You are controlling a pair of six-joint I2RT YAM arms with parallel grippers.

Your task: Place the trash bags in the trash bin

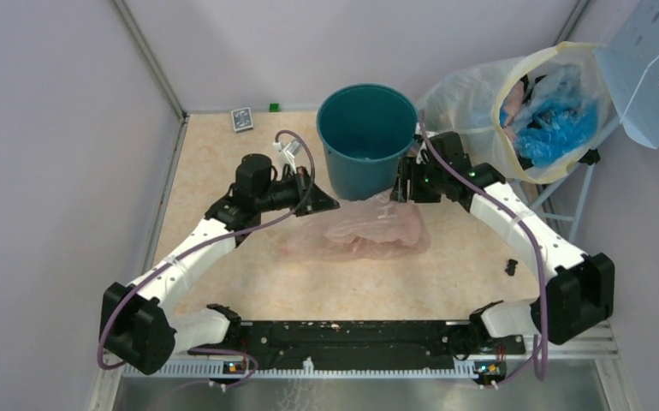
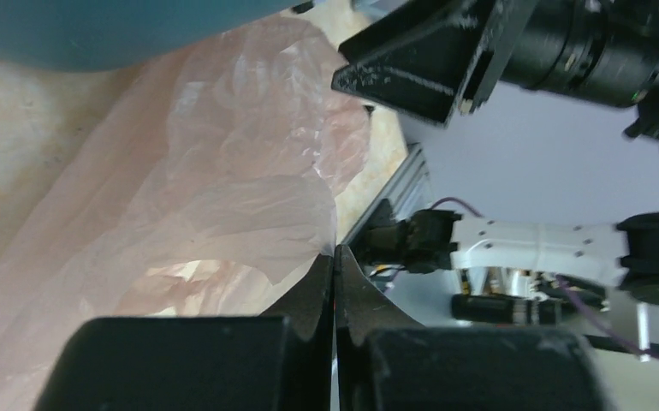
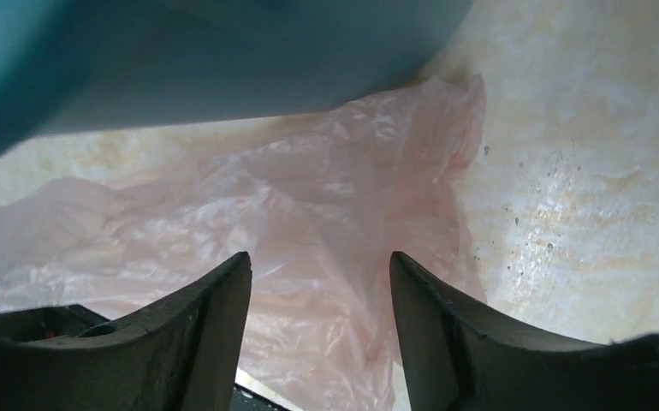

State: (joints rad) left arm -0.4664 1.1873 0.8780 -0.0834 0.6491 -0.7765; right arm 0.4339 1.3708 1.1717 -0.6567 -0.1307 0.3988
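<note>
The pale pink trash bag (image 1: 369, 233) lies crumpled on the table just in front of the dark teal trash bin (image 1: 367, 145). My left gripper (image 1: 330, 205) is at the bag's upper left corner. In the left wrist view its jaws (image 2: 335, 250) are shut, with the bag's edge (image 2: 189, 197) running into the tips. The bin's wall (image 2: 95, 30) is above. My right gripper (image 1: 401, 193) hovers at the bag's upper right, next to the bin. In the right wrist view it (image 3: 319, 257) is open and empty over the bag (image 3: 309, 205), below the bin (image 3: 181, 60).
A large clear sack with a pale yellow rim (image 1: 549, 111) holds blue bags at the back right, beside a pale blue perforated panel (image 1: 651, 68). A small dark card (image 1: 241, 119) lies at the back left. A small black part (image 1: 511, 266) lies at the right edge.
</note>
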